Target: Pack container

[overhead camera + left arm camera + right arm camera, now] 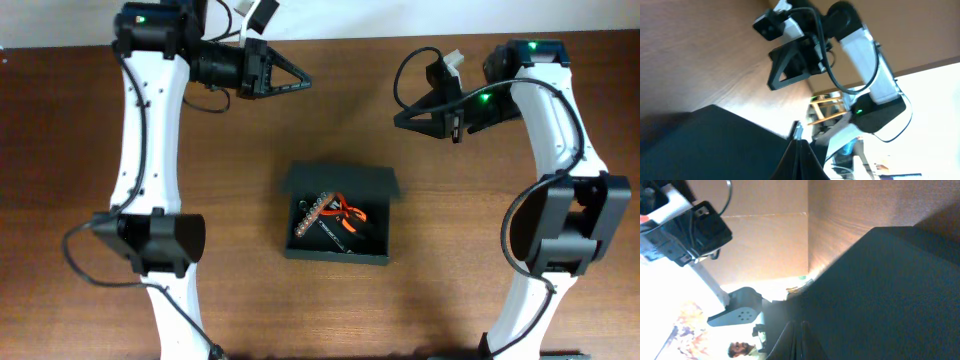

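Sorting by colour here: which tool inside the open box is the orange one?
The orange-handled tool lying toward the right inside the container; the bit strip left of it is dark with silvery tips.

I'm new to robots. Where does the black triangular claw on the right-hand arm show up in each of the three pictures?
Overhead: the black triangular gripper is at upper right, its tip pointing left.
Left wrist: upper centre, seen from across the table.
Right wrist: bottom edge, close up, seen from behind.
Shared landmark: the brown wooden table shows in all three views.
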You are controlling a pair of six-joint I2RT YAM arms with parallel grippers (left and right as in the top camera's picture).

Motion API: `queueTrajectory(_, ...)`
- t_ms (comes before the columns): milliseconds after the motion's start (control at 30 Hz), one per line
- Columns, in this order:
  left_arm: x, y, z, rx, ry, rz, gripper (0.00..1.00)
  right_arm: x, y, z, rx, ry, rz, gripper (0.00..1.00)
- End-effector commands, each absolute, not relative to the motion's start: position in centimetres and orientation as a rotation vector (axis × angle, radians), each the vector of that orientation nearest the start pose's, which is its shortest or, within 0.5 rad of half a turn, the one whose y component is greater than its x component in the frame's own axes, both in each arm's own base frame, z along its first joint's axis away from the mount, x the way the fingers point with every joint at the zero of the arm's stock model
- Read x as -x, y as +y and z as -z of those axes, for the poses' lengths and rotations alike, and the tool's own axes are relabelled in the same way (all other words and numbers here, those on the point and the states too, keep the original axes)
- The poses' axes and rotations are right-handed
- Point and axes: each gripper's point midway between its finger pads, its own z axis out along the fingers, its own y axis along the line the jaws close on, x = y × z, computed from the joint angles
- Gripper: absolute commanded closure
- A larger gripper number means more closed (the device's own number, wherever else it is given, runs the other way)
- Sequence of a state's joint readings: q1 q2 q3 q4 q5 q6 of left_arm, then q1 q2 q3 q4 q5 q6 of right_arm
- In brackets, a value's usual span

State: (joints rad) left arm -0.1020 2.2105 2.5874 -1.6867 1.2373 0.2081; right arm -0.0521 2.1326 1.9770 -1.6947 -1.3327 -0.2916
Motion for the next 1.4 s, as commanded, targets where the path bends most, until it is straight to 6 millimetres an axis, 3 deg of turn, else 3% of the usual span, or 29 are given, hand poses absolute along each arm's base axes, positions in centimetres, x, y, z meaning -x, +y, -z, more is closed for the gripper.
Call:
queueTrajectory(0, -39.3, -18.7, -34.3, -0.568, 2.388, 1.379, 0.98, -37.5, 14.8, -26.7, 0.121, 2.467, -1.873, 0.96)
queueTrajectory(100, -40.0, -16.9, -32.5, -0.504, 2.515, 1.146, 0.98, -37.0, 14.4, -26.1, 0.157, 2.533, -1.777, 0.96)
queueTrajectory(233, -40.8, -14.8, -30.7, -0.473, 2.601, 0.916, 0.98, -36.0, 12.9, -24.4, 0.2, 2.712, -1.522, 0.96)
queueTrajectory(467, -42.1, -10.2, -28.4, -0.379, 2.719, 0.492, 0.98, -34.7, 7.8, -23.5, 0.139, 2.958, -0.876, 0.96)
queueTrajectory(667, -42.4, -5.0, -28.9, -0.163, 2.747, 0.092, 0.98, -34.0, 0.8, -26.1, -0.121, 2.954, -0.204, 0.96)
queueTrajectory(800, -41.7, -1.0, -31.2, 0.062, 2.677, -0.183, 0.98, -32.5, -2.5, -29.0, -0.209, 2.855, 0.076, 0.93)
queueTrajectory(933, -40.3, 1.4, -34.2, 0.122, 2.588, -0.334, 0.98, -30.8, -4.2, -31.7, -0.23, 2.763, 0.208, 0.87)
queueTrajectory(1000, -39.9, 1.6, -34.8, 0.128, 2.57, -0.331, 0.98, -30.1, -4.3, -32.5, -0.233, 2.732, 0.215, 0.86)
queueTrajectory(1200, -39.0, -0.2, -35.9, 0.093, 2.554, -0.181, 0.98, -27.5, -3.0, -34.2, -0.21, 2.672, 0.125, 0.85)
queueTrajectory(1367, -38.7, -0.6, -36.3, 0.085, 2.548, -0.147, 0.98, -24.1, -2.2, -34.5, -0.198, 2.643, 0.071, 0.73)
